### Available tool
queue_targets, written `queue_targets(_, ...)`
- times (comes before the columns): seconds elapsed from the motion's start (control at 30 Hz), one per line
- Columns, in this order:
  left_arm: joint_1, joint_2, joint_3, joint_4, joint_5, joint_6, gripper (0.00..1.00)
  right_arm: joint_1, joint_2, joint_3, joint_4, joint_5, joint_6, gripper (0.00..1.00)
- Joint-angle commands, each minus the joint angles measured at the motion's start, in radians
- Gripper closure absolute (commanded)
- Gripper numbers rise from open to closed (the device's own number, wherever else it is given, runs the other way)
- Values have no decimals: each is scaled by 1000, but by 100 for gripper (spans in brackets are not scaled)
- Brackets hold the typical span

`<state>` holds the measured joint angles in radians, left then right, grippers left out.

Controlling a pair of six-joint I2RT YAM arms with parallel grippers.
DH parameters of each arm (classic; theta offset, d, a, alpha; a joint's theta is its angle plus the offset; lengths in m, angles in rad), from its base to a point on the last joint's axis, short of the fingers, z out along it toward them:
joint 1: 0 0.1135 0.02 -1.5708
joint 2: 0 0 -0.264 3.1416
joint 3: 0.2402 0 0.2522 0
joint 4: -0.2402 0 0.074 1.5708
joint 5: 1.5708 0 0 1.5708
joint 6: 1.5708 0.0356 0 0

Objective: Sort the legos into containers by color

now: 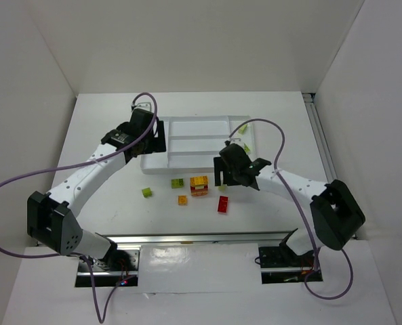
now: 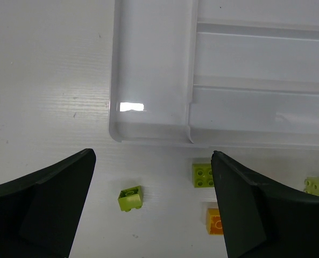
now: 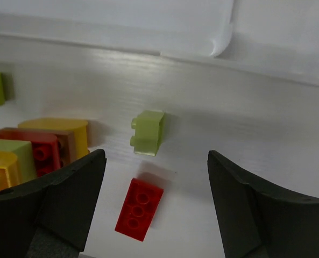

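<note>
Left arm (image 1: 85,177): white link shells were seen, joined by black joint housings.
Right arm (image 1: 292,181): same build was noted; a large black blocky housing (image 1: 336,213) was seen at the shoulder.
Cables (image 1: 4,186): one thin lilac cable was looped loosely along each arm.
Left gripper (image 2: 154,209): fingers (image 2: 41,209) were seen as matte black, broad, wedge-shaped.
Right gripper (image 3: 156,204): the same black wedge fingers (image 3: 51,204) were seen, plain-faced.
Bases (image 1: 106,261): black mounts were seen on a silver rail (image 1: 201,238).
</note>
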<state>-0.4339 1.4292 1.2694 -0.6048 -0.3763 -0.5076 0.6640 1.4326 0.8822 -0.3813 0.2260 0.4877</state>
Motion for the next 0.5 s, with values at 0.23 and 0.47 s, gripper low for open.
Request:
queue_targets(0.23, -12, -24, -7, 14, -7, -26, 0, 43, 190, 18, 113, -41, 20, 31)
queue_targets(0.47, -12, -35, -16, 14, -16, -17, 0, 43, 184, 61, 64, 48, 74, 68)
